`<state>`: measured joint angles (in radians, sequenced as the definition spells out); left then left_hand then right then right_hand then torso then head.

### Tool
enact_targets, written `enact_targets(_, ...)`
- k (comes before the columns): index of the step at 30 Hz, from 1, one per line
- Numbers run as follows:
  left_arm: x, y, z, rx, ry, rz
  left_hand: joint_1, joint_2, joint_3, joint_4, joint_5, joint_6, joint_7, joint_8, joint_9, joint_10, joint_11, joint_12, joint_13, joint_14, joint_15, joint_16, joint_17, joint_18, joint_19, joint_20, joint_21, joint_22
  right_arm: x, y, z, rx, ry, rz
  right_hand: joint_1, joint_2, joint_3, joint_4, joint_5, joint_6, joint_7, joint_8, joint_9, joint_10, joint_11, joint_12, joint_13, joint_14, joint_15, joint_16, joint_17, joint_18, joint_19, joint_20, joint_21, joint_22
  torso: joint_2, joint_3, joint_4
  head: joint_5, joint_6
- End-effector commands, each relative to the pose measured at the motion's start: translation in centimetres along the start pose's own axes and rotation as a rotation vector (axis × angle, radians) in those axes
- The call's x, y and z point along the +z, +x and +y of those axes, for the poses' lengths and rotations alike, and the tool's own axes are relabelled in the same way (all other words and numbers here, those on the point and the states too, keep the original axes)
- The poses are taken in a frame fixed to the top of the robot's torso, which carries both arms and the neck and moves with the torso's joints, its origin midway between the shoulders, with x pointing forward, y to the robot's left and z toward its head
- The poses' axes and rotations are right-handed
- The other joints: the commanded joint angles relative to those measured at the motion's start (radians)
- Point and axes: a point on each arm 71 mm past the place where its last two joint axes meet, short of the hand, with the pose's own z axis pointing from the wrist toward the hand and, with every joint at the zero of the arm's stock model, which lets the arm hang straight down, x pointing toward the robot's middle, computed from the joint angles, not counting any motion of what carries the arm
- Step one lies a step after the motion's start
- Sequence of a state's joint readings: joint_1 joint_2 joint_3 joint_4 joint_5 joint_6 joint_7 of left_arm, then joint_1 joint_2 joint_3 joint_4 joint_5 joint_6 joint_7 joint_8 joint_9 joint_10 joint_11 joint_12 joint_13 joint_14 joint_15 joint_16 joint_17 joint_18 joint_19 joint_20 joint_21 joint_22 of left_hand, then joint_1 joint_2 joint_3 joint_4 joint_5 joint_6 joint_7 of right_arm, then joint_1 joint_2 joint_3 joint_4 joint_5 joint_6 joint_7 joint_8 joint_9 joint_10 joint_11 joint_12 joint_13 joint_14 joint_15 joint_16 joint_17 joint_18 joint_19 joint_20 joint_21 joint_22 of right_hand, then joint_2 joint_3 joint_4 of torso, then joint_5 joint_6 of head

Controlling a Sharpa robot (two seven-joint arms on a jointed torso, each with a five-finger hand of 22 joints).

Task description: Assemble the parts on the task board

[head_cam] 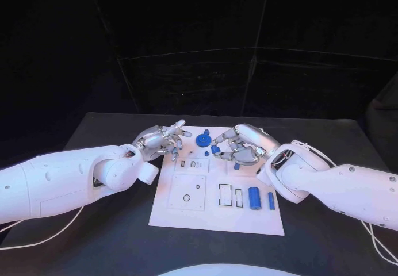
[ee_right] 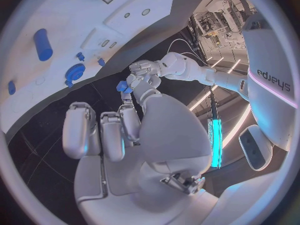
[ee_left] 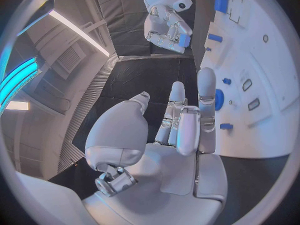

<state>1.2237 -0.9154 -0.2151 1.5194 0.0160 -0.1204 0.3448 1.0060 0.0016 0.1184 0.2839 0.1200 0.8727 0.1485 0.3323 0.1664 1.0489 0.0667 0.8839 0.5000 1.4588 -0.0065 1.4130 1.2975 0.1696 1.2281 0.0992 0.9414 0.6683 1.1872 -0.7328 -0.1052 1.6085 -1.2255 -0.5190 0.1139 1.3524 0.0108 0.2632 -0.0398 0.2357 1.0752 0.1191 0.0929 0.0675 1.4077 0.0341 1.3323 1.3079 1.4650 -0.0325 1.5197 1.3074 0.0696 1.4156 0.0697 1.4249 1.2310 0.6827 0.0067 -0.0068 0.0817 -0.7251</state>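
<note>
Silver and many-fingered, the left hand [head_cam: 159, 142] hangs over the far left edge of the white rectangular task board [head_cam: 217, 221] with its fingers [ee_left: 206, 92] apart and partly bent, nothing in them, just beside a round blue gear-like part [ee_left: 219, 99] seated on the board. Over the far middle of the board, the silver right hand [head_cam: 240, 147] is curled, pinching a small blue part [ee_right: 122, 87] between thumb and fingertip. Two blue cylinders [head_cam: 255, 198] lie near the board's near right edge.
</note>
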Motion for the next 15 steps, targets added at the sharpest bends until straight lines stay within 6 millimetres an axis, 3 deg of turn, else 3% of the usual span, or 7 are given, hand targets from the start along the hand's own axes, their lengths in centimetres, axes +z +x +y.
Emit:
enact_targets(1,0.2,1.4,0.3,-0.081,-0.024,0.091,-0.026,0.025,-0.041,0.001,-0.001,0.012,-0.001,-0.015,-0.013,0.013,-0.004,0.054,0.025,0.048,0.000,0.056,0.098,-0.023,0.039,-0.002,0.087,0.102,-0.3,-0.8,0.6,0.077,-0.030,-0.097,-0.006,-0.005,0.016,0.005,0.005,0.011,0.005,0.007,0.002,0.005,0.003,0.004,0.028,0.087,-0.002,0.004,0.178,-0.004,0.008,0.002,0.005,0.001,0.001,0.0002,-0.0012,-0.004,0.008)
enact_targets(4,0.6,2.3,0.7,-0.118,-0.040,0.115,-0.040,0.050,-0.081,0.004,0.000,0.020,-0.003,-0.029,-0.026,0.021,-0.003,0.103,0.049,0.074,-0.001,0.100,0.166,-0.036,0.066,-0.003,0.160,0.191,-0.4,-0.8,1.1,0.095,-0.050,-0.109,-0.006,-0.007,0.019,0.003,0.009,0.012,0.005,0.007,0.002,0.006,0.003,0.006,0.031,0.087,-0.002,0.005,0.180,-0.004,0.008,0.002,0.005,0.002,0.001,0.0001,-0.0006,-0.007,0.013)
enact_targets(6,0.9,2.9,0.8,-0.133,-0.047,0.131,-0.056,0.069,-0.104,0.005,0.000,0.024,-0.004,-0.035,-0.033,0.073,-0.005,0.176,0.137,0.094,-0.004,0.130,0.219,-0.047,0.090,-0.004,0.211,0.255,-0.3,-0.8,1.4,0.102,-0.062,-0.113,-0.006,-0.007,0.019,0.003,0.009,0.012,0.005,0.007,0.002,0.006,0.003,0.006,0.031,0.087,-0.002,0.005,0.180,-0.004,0.008,0.002,0.005,0.002,0.001,0.0009,-0.0011,-0.008,0.016)
enact_targets(9,1.3,3.6,1.0,-0.153,-0.056,0.154,-0.071,0.089,-0.130,0.008,0.000,0.035,-0.007,-0.040,-0.039,0.127,-0.007,0.250,0.239,0.110,-0.005,0.154,0.266,-0.056,0.112,-0.005,0.260,0.317,0.0,-0.6,1.7,0.111,-0.073,-0.117,-0.006,-0.008,0.022,0.002,0.012,0.012,0.005,0.006,0.002,0.007,0.003,0.007,0.031,0.087,-0.002,0.005,0.180,-0.004,0.008,0.002,0.005,0.002,0.002,-0.0011,0.0023,-0.016,0.020)
enact_targets(15,1.7,4.7,1.2,-0.176,-0.071,0.188,-0.092,0.117,-0.164,0.009,0.000,0.047,-0.009,-0.045,-0.047,0.165,-0.010,0.305,0.316,0.112,-0.007,0.158,0.273,-0.064,0.128,-0.007,0.300,0.368,0.3,-0.4,2.0,0.118,-0.084,-0.121,-0.006,-0.008,0.023,0.001,0.014,0.012,0.005,0.006,0.002,0.007,0.003,0.007,0.031,0.088,-0.002,0.005,0.180,-0.004,0.008,0.002,0.005,0.002,0.003,-0.0017,0.0020,-0.019,0.021)
